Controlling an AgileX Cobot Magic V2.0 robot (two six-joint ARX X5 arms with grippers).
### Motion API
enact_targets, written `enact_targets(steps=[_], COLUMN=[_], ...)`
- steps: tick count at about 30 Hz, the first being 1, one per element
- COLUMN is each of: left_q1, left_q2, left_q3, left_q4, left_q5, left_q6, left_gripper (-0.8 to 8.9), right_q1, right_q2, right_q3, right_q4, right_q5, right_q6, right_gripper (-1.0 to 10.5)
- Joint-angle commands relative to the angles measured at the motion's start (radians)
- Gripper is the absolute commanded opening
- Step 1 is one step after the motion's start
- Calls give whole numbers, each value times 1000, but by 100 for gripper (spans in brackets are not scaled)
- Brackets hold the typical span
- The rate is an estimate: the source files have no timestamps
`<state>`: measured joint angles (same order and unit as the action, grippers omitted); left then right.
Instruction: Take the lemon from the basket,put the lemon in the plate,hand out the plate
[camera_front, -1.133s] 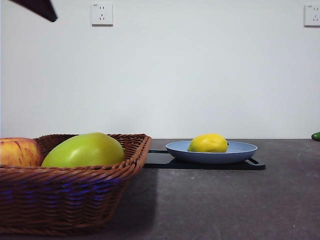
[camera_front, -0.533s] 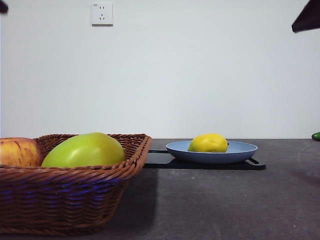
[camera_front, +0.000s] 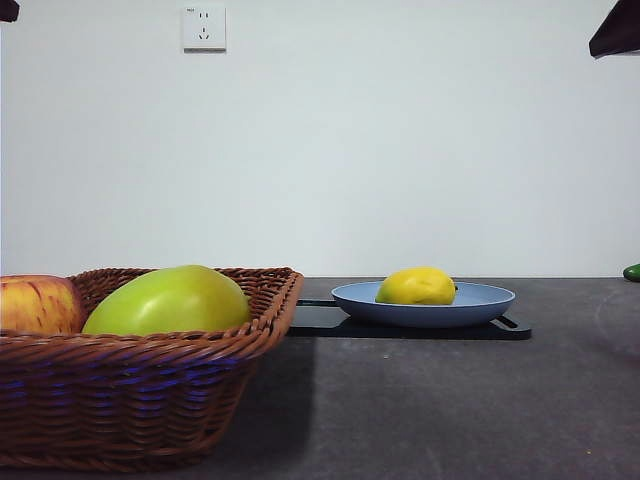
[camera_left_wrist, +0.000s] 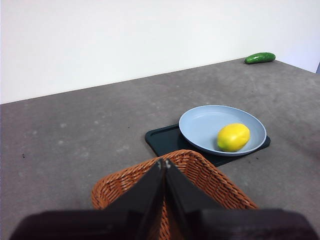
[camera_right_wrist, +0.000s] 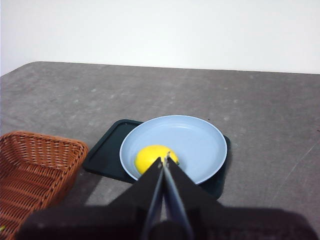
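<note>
The bright-yellow lemon (camera_front: 416, 286) (camera_left_wrist: 233, 137) (camera_right_wrist: 148, 156) lies in the light-blue plate (camera_front: 480, 305) (camera_left_wrist: 210, 122) (camera_right_wrist: 195, 145), toward one side of it. The brown wicker basket (camera_front: 130, 400) (camera_left_wrist: 200, 172) (camera_right_wrist: 30, 160) stands at the near left. My left gripper (camera_left_wrist: 164, 162) is shut and empty, high above the basket's rim. My right gripper (camera_right_wrist: 165, 160) is shut and empty too, held well above the plate with its tips lined up on the lemon. In the front view each arm shows only as a dark tip at a top corner.
A flat black tray (camera_front: 330, 320) (camera_left_wrist: 162, 142) (camera_right_wrist: 102, 155) lies under the plate. A large yellow-green fruit (camera_front: 168, 300) and a red-yellow apple (camera_front: 38, 304) sit in the basket. A green cucumber (camera_left_wrist: 260, 58) (camera_front: 632, 272) lies at the far right, by the wall.
The dark arm tip at the top left has drawn back almost out of the front view. Another dark tip has come in at the top right corner. Lemon and plate have not moved.
</note>
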<state>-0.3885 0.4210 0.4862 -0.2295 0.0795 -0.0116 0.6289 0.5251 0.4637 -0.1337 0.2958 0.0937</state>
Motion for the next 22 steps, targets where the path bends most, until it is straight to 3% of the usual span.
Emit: enact_targets(steps=[1,4,6,11,17,22], left_q1=[-3,-1,21,154,323,393], left_q2=[2,-33,-95,-278,-378,-394], left_q3=[8,8,8,-20,-137,-272], left_q4=[13,-22,-65,-145,-98,-12], left_q5=[0,-3,-13,-32,-53,-52], left_q6=[-5,-4,64,88,88,82], left_gripper=[8,8,8,8,8,8], right_q1=[6,6,6,6,6,6], right_q2=[2,2,2,2,2,2], right_q3=[9,9,9,9,9,9], right_q4=[10,10,10,10,10,10], right_q5=[2,2,2,2,2,2], right_q6=[10,10,10,10,10,10], right_gripper=[3,3,3,3,3,3])
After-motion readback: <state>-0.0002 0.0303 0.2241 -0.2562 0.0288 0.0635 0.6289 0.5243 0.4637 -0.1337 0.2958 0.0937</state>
